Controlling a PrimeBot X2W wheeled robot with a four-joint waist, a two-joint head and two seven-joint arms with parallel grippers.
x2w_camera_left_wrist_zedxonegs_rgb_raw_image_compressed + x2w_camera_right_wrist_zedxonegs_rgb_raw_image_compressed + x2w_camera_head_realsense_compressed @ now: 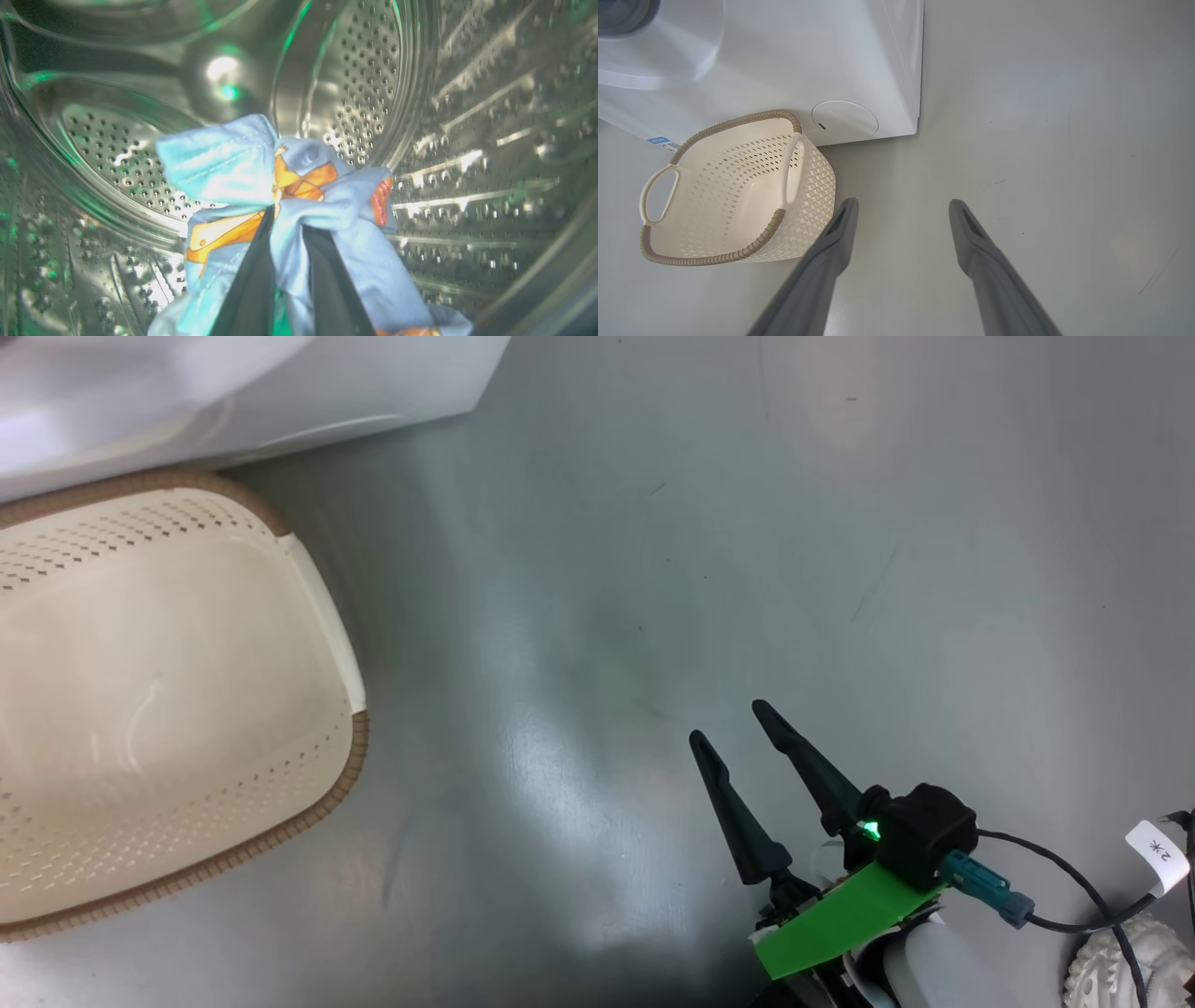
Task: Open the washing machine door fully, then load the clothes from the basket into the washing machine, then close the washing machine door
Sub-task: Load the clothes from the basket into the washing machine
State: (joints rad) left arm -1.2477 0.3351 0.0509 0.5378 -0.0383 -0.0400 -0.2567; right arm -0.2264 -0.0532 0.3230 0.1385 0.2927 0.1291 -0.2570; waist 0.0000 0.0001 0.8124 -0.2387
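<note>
A: Left gripper [287, 224] is clamped on the blue-orange cloth [224, 158], well inside the drum [364, 93]. Right gripper [726, 721] is spread wide, holding nothing, over the floor [840, 523] near the basket [345, 775].
B: Risks?
A: The cloth wraps both fingers [252, 289]. It'll likely cling on release and get dragged out on retract. If it drapes over the drum mouth, the door would pinch it.
B: So let go deep, then back out slow.

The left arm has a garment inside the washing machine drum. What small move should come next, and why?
Probably open the left gripper to drop the light blue, orange-printed garment. The gripper is shut on the fabric with the perforated steel drum all around it, so it seems far enough in to release. The cream perforated plastic basket looks empty, so this is likely the last piece.
</note>
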